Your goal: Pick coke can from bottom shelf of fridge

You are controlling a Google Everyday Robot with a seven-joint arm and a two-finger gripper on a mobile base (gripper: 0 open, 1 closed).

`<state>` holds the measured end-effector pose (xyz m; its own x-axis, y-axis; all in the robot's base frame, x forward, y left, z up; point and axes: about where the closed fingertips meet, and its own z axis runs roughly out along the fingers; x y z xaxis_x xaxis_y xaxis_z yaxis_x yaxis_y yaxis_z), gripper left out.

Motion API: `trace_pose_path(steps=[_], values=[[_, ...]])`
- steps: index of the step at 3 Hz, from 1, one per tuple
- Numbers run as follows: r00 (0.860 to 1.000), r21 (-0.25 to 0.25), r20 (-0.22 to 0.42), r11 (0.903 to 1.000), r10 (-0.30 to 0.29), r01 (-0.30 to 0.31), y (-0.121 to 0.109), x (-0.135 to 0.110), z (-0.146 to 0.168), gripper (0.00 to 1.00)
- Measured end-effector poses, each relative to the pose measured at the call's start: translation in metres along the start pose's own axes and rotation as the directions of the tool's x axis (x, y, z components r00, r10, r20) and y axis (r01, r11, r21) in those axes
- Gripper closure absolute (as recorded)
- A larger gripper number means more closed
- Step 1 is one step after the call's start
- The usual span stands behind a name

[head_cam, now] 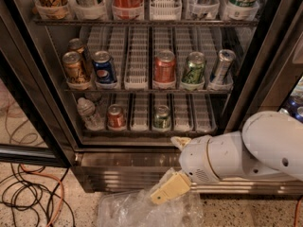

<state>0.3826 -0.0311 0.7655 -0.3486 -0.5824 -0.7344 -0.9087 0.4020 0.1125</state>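
Observation:
The coke can (116, 117), short and red with a silver top, stands at the front of the bottom shelf (201, 115) of the fridge (120, 161), left of centre. A green can (162, 117) stands two lanes to its right and a clear bottle (88, 114) to its left. My gripper (164, 170) is in front of the steel base panel, below and to the right of the coke can, apart from it. Its tan fingers (168, 189) are spread and hold nothing. The white arm (265, 148) comes in from the right.
The middle shelf holds a gold can, a blue Pepsi can (104, 68), a red can (164, 67), a green can (194, 69) and a silver can. Crumpled clear plastic (137, 211) lies on the floor under the gripper. Cables (28, 193) lie at left. The open door's frame (28, 152) stands at left.

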Motion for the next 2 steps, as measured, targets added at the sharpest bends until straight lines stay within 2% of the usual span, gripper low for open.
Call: trace_pose_path(steps=[1,2], values=[[0.986,0.001,0.144,0.9961,-0.088,0.089,-0.0303,-0.0323,0.0468,0.0],[0.986,0.001,0.144,0.9961,-0.088,0.089,-0.0303,-0.0323,0.0468,0.0]])
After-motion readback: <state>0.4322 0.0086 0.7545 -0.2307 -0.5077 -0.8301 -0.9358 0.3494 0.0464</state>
